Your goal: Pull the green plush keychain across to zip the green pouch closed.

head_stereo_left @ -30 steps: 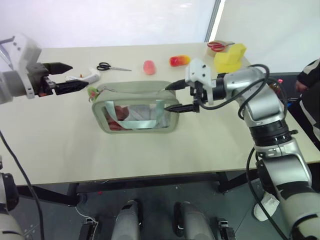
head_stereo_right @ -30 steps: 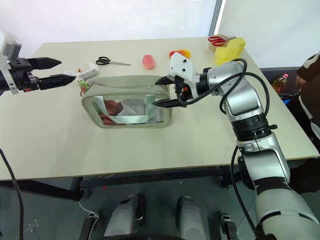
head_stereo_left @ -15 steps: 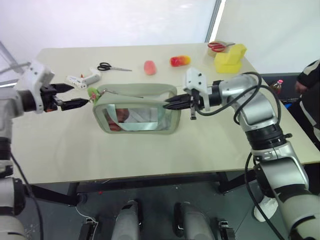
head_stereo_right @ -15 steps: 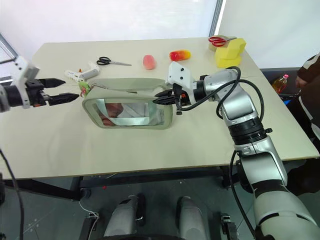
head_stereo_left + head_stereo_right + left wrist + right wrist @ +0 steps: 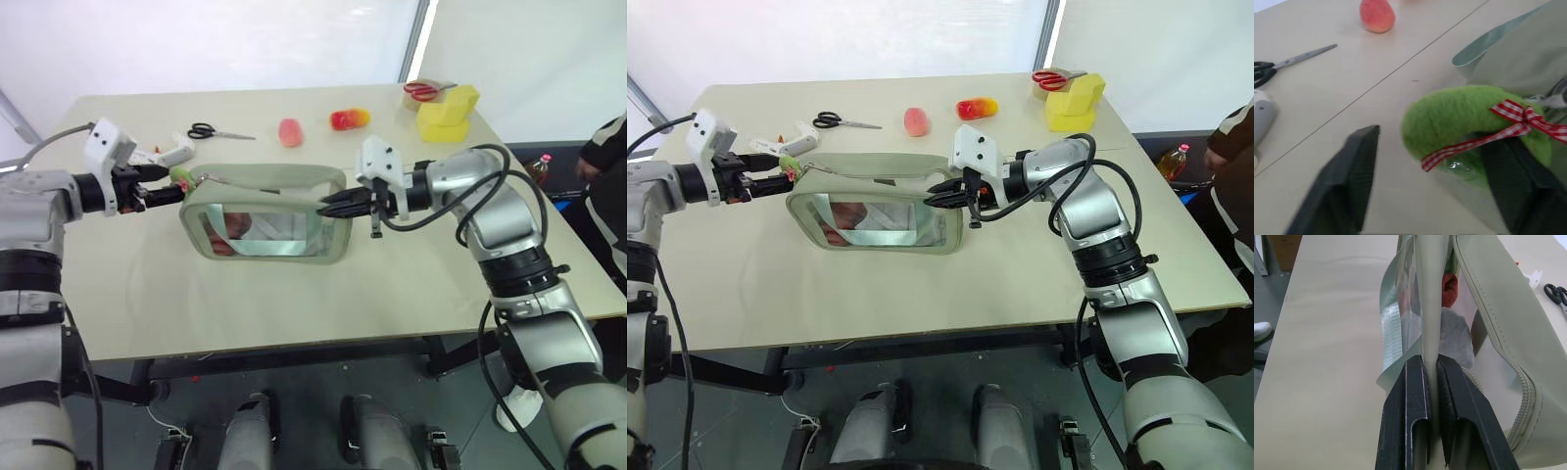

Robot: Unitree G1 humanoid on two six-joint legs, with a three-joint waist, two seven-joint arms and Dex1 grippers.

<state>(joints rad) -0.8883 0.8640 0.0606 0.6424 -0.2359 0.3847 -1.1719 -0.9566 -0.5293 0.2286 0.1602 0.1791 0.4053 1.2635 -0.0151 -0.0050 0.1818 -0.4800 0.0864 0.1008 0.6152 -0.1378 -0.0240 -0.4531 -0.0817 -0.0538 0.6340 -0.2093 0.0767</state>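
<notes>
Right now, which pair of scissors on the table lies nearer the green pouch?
The black-handled scissors; the red-handled scissors lie at the far corner beside the yellow block.

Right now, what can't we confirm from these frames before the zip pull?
- Left gripper contact on the green plush keychain: left wrist view, plush covers the far finger's pad.
- Zipper slider: head views, too small; plush hides it.
- Green pouch contents: window glare.
- Right gripper is clamped on pouch's edge; pouch's far end is hidden.

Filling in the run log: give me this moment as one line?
left tool: open around green plush keychain | right tool: shut on green pouch edge | zipper: not yet pulled
</notes>
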